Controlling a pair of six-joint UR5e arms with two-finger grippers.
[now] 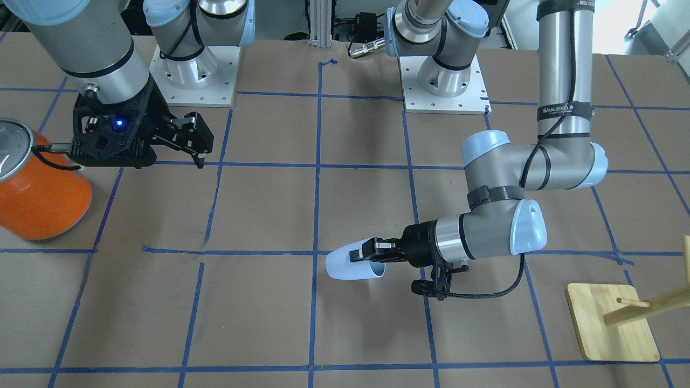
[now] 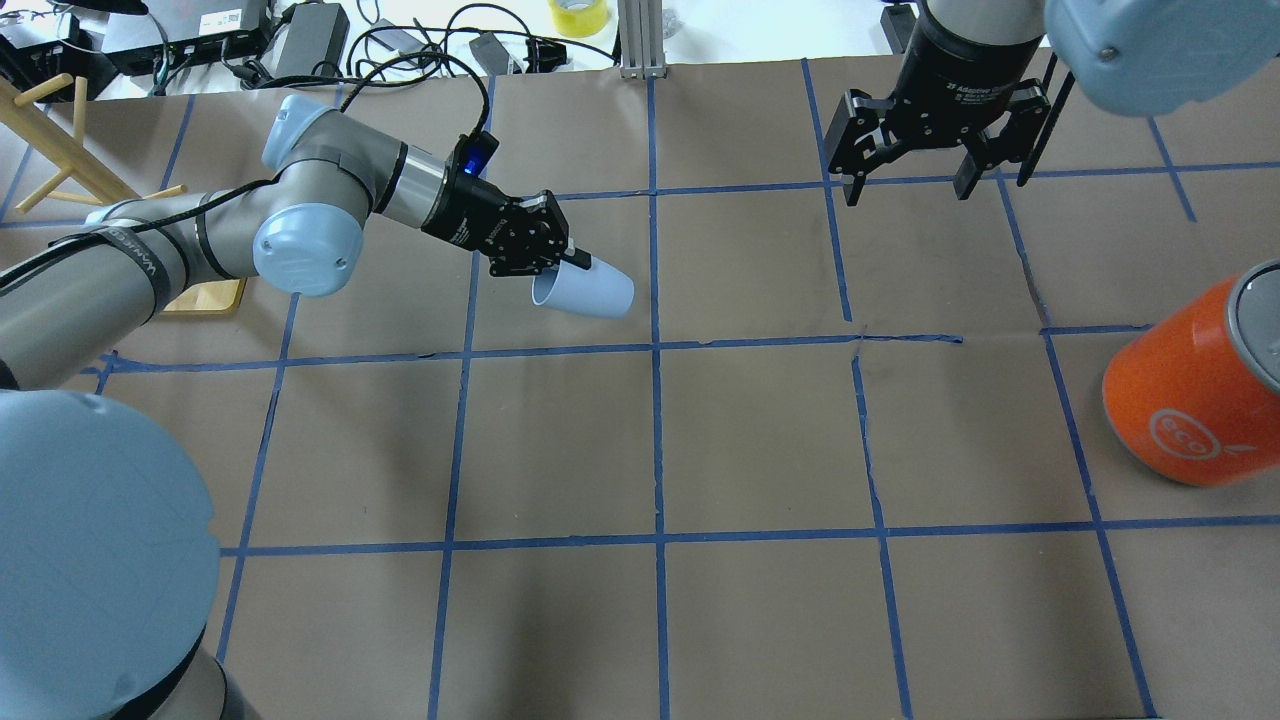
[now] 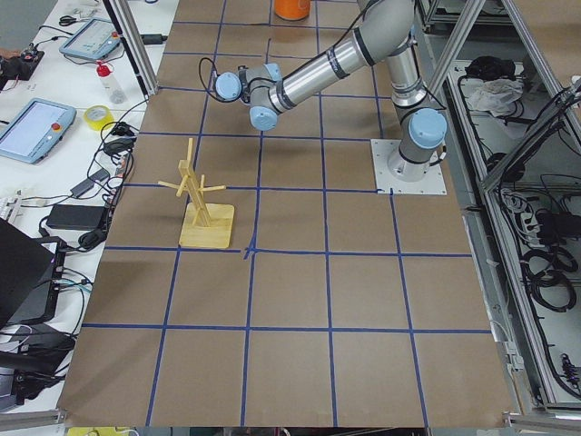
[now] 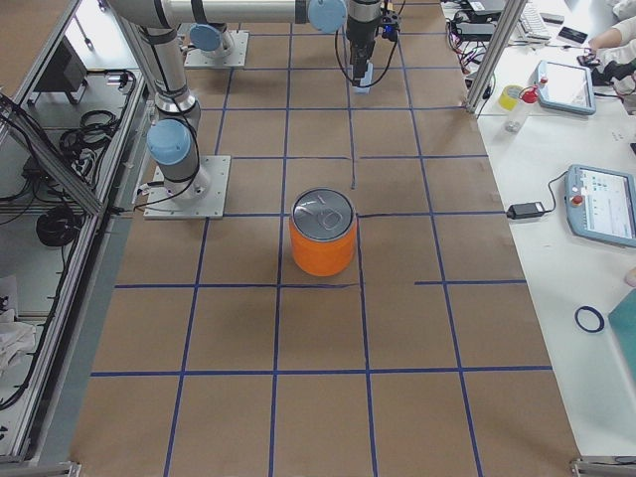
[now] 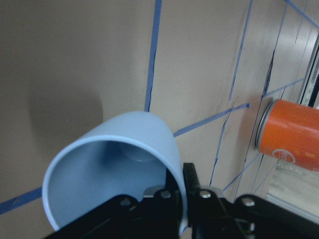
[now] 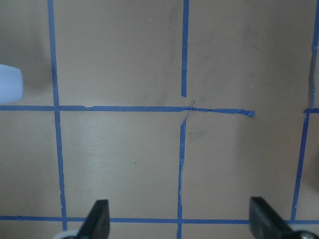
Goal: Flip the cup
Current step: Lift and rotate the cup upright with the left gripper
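Observation:
The cup (image 1: pixel 350 265) is a small pale blue tumbler, tipped on its side just above the brown table. My left gripper (image 1: pixel 372 253) is shut on its rim, one finger inside and one outside. In the overhead view the cup (image 2: pixel 592 290) points its base to the right, away from the left gripper (image 2: pixel 560 262). The left wrist view looks into the cup's bluish inside (image 5: pixel 112 174). My right gripper (image 2: pixel 910 188) is open and empty, hovering far from the cup; it also shows in the front view (image 1: pixel 197 145). The cup's edge shows in the right wrist view (image 6: pixel 10 82).
A large orange can (image 2: pixel 1190 400) with a silver top stands at the table's right side, also in the front view (image 1: pixel 40 199). A wooden peg stand (image 1: pixel 612 323) sits beyond the left arm, seen too in the left side view (image 3: pixel 201 204). Blue tape lines grid the table.

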